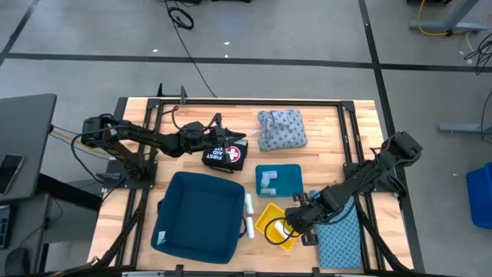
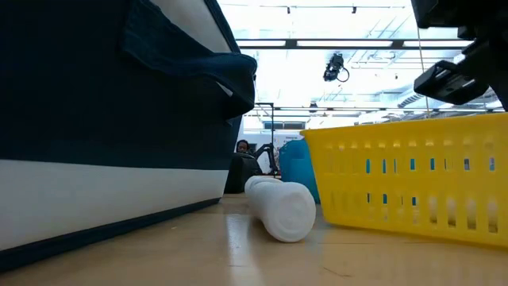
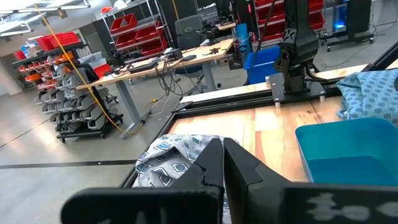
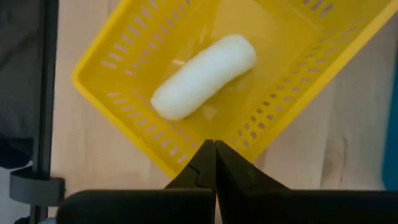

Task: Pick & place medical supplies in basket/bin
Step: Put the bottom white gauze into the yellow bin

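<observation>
A yellow slotted basket (image 4: 186, 68) lies near the table's front edge with one white roll (image 4: 202, 76) in it. My right gripper (image 4: 215, 149) hangs shut just above the basket's rim (image 1: 286, 225), holding nothing. Two more white rolls (image 1: 249, 215) lie between the basket and a navy bin (image 1: 198, 215). A teal tray (image 1: 288, 181) holds small vials (image 1: 267, 181). The grey-blue cloth bundle (image 1: 282, 128) rests at the far side. A flat blue patterned cloth (image 1: 338, 240) lies under my right arm. My left gripper (image 3: 222, 158) is shut, held level above a black first-aid bag (image 1: 225, 156).
The navy bin fills the low view's left side (image 2: 103, 119), with a white roll (image 2: 282, 208) and the yellow basket (image 2: 413, 183) beside it. A black frame (image 1: 246, 101) runs round the far edge and sides of the table. Bare wood shows between the tray and the bundle.
</observation>
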Robot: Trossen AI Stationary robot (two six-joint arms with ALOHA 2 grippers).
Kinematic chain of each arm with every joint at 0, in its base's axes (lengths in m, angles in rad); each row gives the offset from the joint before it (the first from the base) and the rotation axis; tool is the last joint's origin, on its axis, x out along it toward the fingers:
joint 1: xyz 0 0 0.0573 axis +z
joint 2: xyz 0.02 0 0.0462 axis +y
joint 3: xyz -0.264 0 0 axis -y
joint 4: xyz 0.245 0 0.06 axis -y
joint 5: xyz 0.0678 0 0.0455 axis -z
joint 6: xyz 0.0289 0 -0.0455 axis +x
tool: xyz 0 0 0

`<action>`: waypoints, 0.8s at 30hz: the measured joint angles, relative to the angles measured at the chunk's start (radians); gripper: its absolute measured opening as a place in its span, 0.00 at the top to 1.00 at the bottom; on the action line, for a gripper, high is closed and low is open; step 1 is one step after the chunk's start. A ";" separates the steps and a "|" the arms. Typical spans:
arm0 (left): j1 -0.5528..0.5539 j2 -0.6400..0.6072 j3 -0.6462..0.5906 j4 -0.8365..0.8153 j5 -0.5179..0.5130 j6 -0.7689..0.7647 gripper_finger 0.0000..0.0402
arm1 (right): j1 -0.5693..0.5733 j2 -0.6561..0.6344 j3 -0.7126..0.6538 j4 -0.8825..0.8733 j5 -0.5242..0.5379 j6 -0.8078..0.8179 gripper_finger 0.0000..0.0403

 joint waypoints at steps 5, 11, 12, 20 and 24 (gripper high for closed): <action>0.000 0.000 0.000 -0.002 0.000 0.000 1.00 | 0.000 0.014 0.000 -0.037 -0.019 0.015 1.00; 0.000 0.000 0.000 -0.005 0.000 0.006 1.00 | 0.001 0.016 0.000 -0.109 -0.030 0.057 1.00; 0.000 0.000 0.000 -0.005 0.000 0.006 1.00 | 0.002 0.016 0.000 -0.120 -0.032 0.066 1.00; 0.000 0.000 0.000 -0.005 0.000 0.006 1.00 | 0.016 0.016 0.000 -0.212 -0.032 0.109 1.00; 0.000 0.000 0.000 -0.005 0.000 0.006 1.00 | 0.020 0.016 0.007 -0.205 -0.001 0.092 1.00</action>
